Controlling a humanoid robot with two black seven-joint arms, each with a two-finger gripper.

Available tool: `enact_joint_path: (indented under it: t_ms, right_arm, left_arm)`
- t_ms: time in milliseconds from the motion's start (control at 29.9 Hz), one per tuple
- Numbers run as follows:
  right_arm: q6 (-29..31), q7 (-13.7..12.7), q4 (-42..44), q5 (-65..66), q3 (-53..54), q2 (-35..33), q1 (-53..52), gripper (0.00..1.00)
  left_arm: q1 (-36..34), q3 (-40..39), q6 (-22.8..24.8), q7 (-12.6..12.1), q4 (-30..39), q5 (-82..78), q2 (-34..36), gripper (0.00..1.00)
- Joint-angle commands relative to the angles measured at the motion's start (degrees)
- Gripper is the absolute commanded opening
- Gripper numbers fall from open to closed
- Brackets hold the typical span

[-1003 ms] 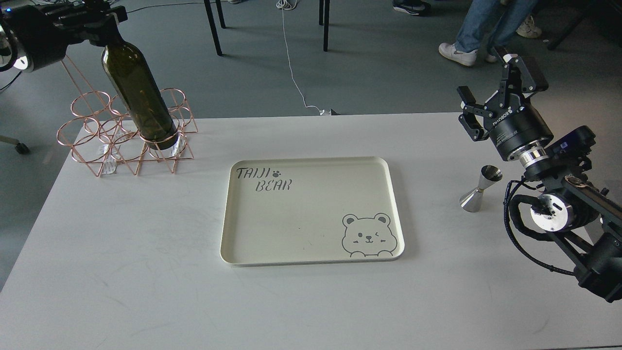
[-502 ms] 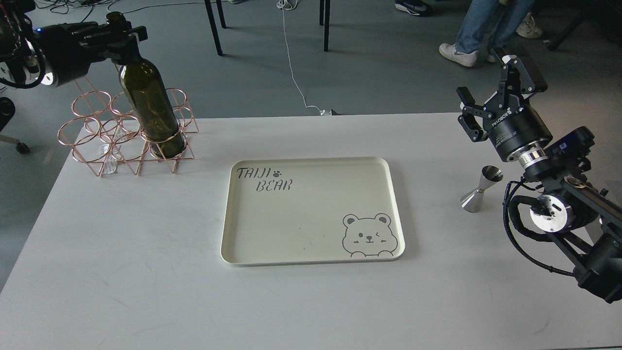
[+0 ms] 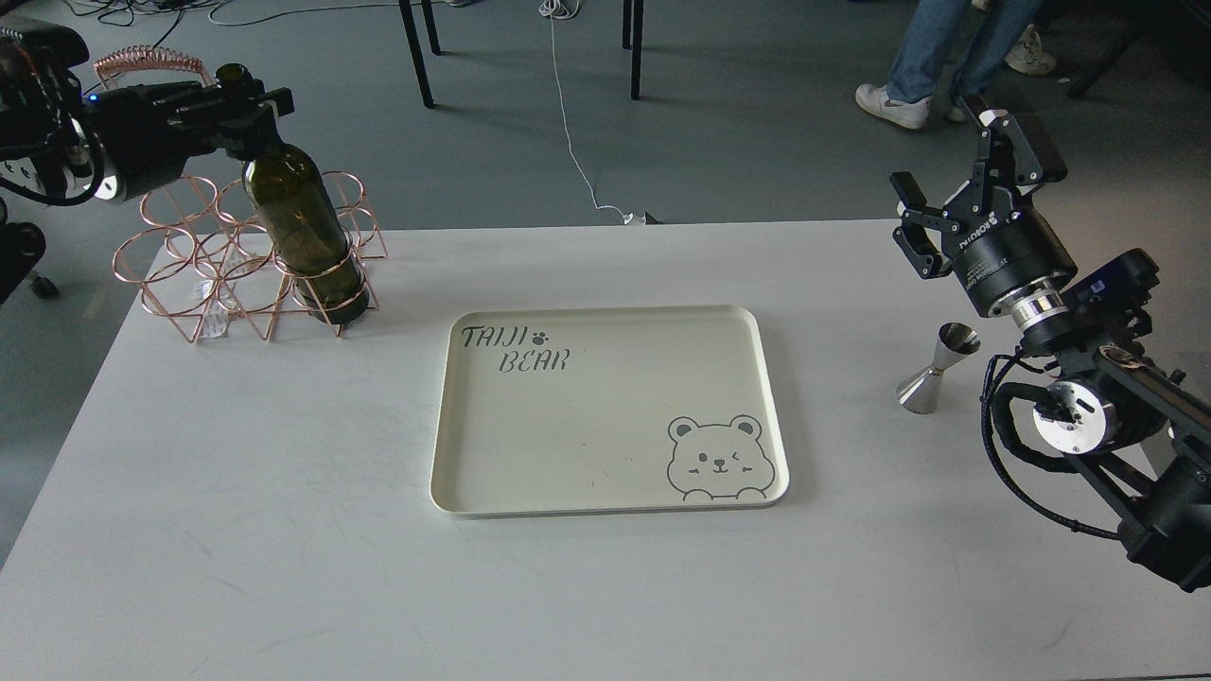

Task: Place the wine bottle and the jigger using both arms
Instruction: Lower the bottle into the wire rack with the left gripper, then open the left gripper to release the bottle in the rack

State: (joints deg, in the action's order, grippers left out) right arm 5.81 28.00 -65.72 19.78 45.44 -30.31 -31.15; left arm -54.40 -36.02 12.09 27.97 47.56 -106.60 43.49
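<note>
Head view: left gripper (image 3: 248,102), jaws pinching the wine bottle (image 3: 305,232) neck, has lowered it into the copper rack (image 3: 189,274); right gripper (image 3: 956,184), jaws spread, hovers beyond the jigger (image 3: 937,369).

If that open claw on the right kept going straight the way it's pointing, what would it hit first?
Probably nothing on the table. The right claw points up and away, over the far edge toward the floor where a person's legs stand. The jigger sits behind it, nearer the camera. Depth is hard to judge.
</note>
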Motion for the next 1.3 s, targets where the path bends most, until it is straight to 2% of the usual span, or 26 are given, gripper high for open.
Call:
enact_joint_path:
  t_ms: [0,401,736,836,970,1070,1170,1271]
  right_arm:
    - [-0.01,0.0,-0.02,0.0,0.0,-0.02,-0.05,0.99]
    - [-0.01,0.0,-0.11,0.0,0.0,-0.02,0.04,0.99]
    - [-0.01,0.0,-0.02,0.0,-0.09,0.16,0.04,0.99]
    - [-0.01,0.0,-0.02,0.0,-0.09,0.16,0.04,0.99]
    - [-0.01,0.0,-0.02,0.0,0.0,0.07,0.04,0.99]
    - [-0.01,0.0,-0.11,0.0,0.0,0.07,0.04,0.99]
    - [-0.01,0.0,-0.11,0.0,0.0,-0.02,0.04,0.99]
    - [-0.01,0.0,-0.11,0.0,0.0,0.07,0.04,0.99]
  left_arm:
    - [0.34,-0.02,-0.05,0.03,-0.01,-0.01,0.01,0.18]
    - [1.48,-0.02,-0.05,0.03,-0.01,-0.01,0.01,0.19]
    - [1.92,-0.02,-0.84,0.03,-0.01,0.08,0.01,0.25]
    - [2.01,-0.02,-0.93,0.03,-0.01,0.08,0.01,0.36]
    - [2.01,-0.02,-1.01,0.03,-0.01,0.78,-0.07,0.63]
    - [2.01,-0.02,-1.37,0.03,-0.01,1.05,0.01,0.66]
    - [2.01,-0.02,-2.06,0.03,-0.01,1.22,0.01,0.76]
    - [2.01,0.07,-2.42,0.03,-0.01,1.22,0.1,0.74]
